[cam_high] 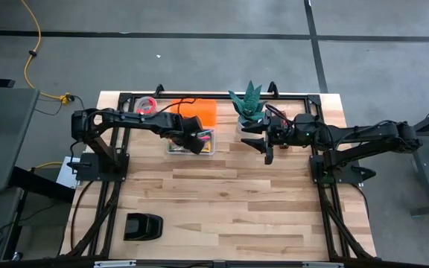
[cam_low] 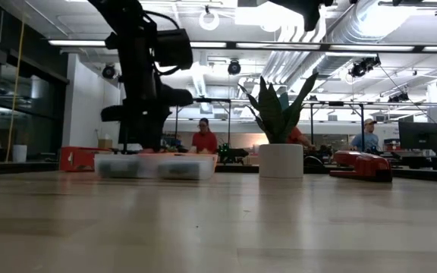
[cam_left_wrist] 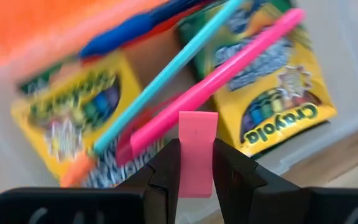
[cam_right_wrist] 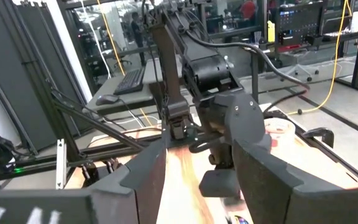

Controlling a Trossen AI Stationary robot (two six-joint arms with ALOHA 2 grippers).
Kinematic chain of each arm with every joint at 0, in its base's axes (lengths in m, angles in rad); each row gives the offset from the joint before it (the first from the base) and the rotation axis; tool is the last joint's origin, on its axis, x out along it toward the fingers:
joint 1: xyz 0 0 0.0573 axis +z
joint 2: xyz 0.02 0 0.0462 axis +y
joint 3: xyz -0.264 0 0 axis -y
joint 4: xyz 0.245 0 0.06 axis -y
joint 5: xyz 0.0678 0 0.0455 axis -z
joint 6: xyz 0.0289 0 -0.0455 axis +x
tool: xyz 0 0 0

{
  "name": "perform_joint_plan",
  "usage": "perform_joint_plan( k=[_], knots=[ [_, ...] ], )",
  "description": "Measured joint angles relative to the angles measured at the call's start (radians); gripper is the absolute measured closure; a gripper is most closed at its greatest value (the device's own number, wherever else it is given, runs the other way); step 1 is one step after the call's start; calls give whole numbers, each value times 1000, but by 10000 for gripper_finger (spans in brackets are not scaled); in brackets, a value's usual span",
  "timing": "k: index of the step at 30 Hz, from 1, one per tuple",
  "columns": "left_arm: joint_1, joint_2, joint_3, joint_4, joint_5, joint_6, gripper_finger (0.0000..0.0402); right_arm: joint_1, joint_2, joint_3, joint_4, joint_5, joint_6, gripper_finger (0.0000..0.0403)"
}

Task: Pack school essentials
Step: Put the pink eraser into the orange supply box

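Currently I judge the step in hand to be the last deposit: the pink eraser [cam_left_wrist: 197,152] is carried over the clear bin [cam_high: 191,147], which sits at the far side of the table [cam_high: 237,216], left of the potted plant [cam_high: 248,104]. The left gripper [cam_high: 202,141] hangs directly above the bin's right half. Its fingers [cam_left_wrist: 166,177] are clamped on the eraser, which stands upright between the 2 pads with its upper part showing above them.

Below it, inside the bin, I see 2 crayon boxes [cam_left_wrist: 272,81], a teal pen [cam_left_wrist: 166,78] and a pink pen [cam_left_wrist: 216,84] lying across them, and a blue pen [cam_left_wrist: 135,28] further in. An orange-red tip shows near the nearer box.

In my judgement the next move calls for a short descent and then a release, so the eraser drops inside the walls and does not bounce off the pens.

The right gripper [cam_high: 268,152] waits right of the bin, near the plant, fingers spread and empty
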Motion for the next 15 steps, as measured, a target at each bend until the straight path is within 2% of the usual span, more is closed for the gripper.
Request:
perform_joint_plan(
  k=[3, 5, 15],
  knots=[
    [-6, 3, 0, -13, 0, -140, 329, 0, 0, 0, -8, 0, 0, 224],
    [-8, 3, 0, 6, -13, -180, 329, 0, 0, 0, -15, 10, -1, 224],
    [-7, 3, 0, 14, -12, -184, 327, 0, 0, 0, -16, 37, -1, 224]
  ],
)
